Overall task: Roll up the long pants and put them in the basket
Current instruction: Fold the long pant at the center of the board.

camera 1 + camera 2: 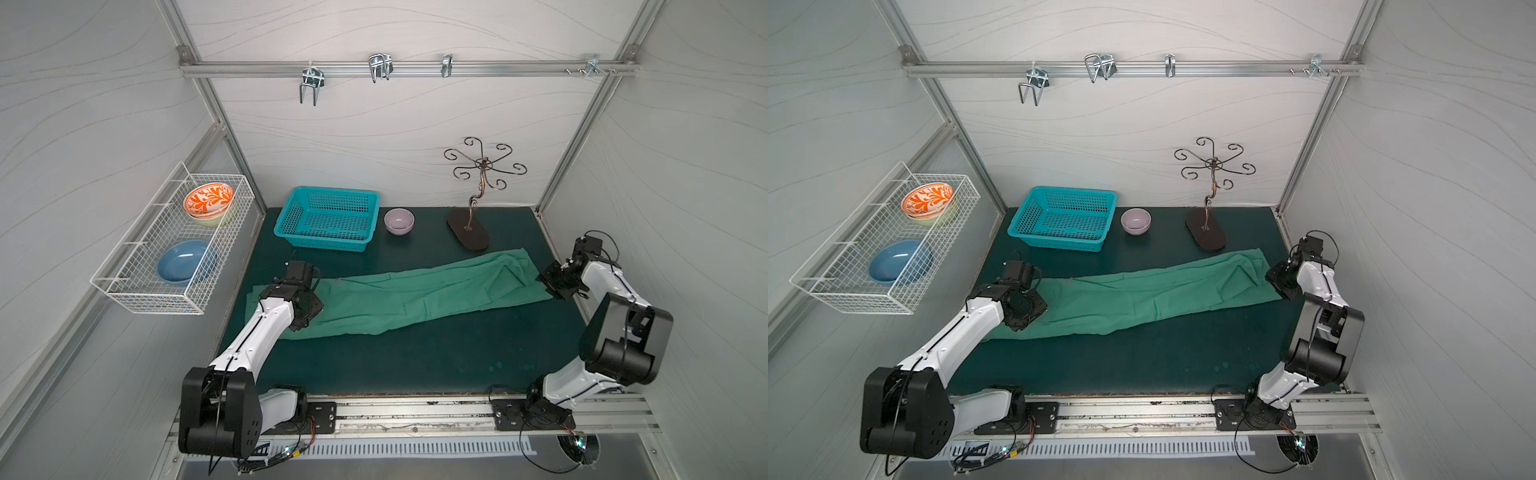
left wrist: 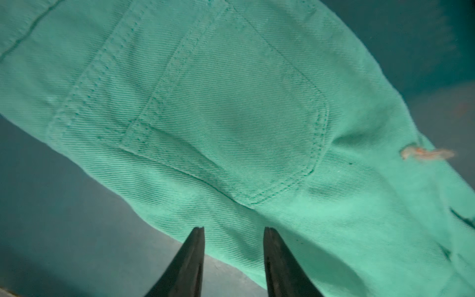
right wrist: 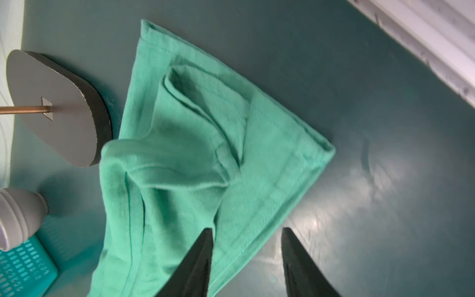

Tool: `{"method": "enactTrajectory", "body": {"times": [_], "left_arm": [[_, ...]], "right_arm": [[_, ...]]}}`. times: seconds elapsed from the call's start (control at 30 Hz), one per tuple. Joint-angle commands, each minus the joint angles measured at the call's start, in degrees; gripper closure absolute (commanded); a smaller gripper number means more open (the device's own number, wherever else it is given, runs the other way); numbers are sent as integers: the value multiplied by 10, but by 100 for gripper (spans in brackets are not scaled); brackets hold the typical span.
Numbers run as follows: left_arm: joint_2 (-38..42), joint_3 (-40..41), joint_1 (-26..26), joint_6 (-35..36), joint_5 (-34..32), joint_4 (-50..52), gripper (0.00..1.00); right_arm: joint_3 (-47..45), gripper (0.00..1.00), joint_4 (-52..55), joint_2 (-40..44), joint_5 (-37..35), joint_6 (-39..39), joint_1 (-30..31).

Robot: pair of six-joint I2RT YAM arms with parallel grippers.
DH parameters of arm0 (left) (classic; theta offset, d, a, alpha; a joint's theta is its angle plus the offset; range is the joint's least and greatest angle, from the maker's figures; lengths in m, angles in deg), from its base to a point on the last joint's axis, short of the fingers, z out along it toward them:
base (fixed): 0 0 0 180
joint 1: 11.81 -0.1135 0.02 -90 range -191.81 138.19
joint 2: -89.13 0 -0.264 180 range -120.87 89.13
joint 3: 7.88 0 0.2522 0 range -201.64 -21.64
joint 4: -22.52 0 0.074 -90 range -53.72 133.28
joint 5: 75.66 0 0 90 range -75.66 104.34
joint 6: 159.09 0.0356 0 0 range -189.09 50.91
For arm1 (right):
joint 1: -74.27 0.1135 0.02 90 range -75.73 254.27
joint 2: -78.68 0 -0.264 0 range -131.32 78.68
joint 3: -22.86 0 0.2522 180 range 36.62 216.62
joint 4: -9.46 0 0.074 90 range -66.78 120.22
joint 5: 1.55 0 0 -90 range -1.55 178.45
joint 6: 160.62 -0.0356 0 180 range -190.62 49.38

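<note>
Left gripper [image 2: 234, 228] faces twill-ribbed long pants [image 2: 231, 115].

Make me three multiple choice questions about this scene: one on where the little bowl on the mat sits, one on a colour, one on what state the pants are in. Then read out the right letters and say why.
1. The lilac bowl stands:
A) on the mat, between the turquoise basket and the metal stand
B) inside that basket
C) on top of that stand

2. The unstacked bowl in the white wire rack is:
A) red
B) black
C) blue

3. The long pants are:
A) rolled into a bundle
B) spread out lengthwise on the mat
C) draped over the stand

Answers:
1 A, since it sits on bare mat in the gap between the two.
2 C, since its inside shows blue through the wire.
3 B, since both top views show them laid out full length with no roll started.
</note>
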Motion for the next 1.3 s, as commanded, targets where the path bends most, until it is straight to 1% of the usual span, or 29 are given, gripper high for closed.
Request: {"method": "enactTrajectory", "body": {"times": [0.0, 0.07, 0.1, 0.17, 0.23, 0.33, 0.37, 0.63, 0.87, 1.0, 1.1, 1.17, 1.27], "left_arm": [[-8, -2, 1, -16, 27, -46, 60], [-15, -2, 1, -18, 30, -54, 62], [-19, -2, 1, -20, 31, -57, 62], [-26, -4, 1, -19, 31, -60, 62], [-33, -8, 1, -18, 32, -63, 63], [-40, -11, 1, -17, 39, -74, 64], [-43, -11, 1, -16, 40, -76, 65], [-53, -13, 1, -17, 48, -82, 68], [-60, -17, 1, -17, 50, -82, 69], [-66, -20, 1, -17, 50, -83, 70], [-70, -23, 1, -15, 49, -80, 71], [-72, -24, 1, -14, 46, -77, 71], [-75, -26, 1, -12, 43, -73, 72]], "right_arm": [[28, 62, -5, -37, 31, 16, -3], [38, 65, -6, -51, 49, 17, -1], [41, 65, -8, -55, 58, 18, 2], [46, 58, -9, -58, 70, 21, 9], [47, 49, -8, -51, 60, 28, 22], [38, 43, -12, -42, 40, 35, 38], [36, 42, -13, -44, 43, 33, 41], [15, 41, -52, -62, 82, -22, 34], [41, 43, -37, -87, 69, 8, 42], [58, 49, -33, -105, 66, 19, 46], [74, 57, -26, -118, 58, 28, 51], [87, 67, -23, -126, 52, 34, 54], [108, 90, -18, -133, 39, 46, 59]]}}
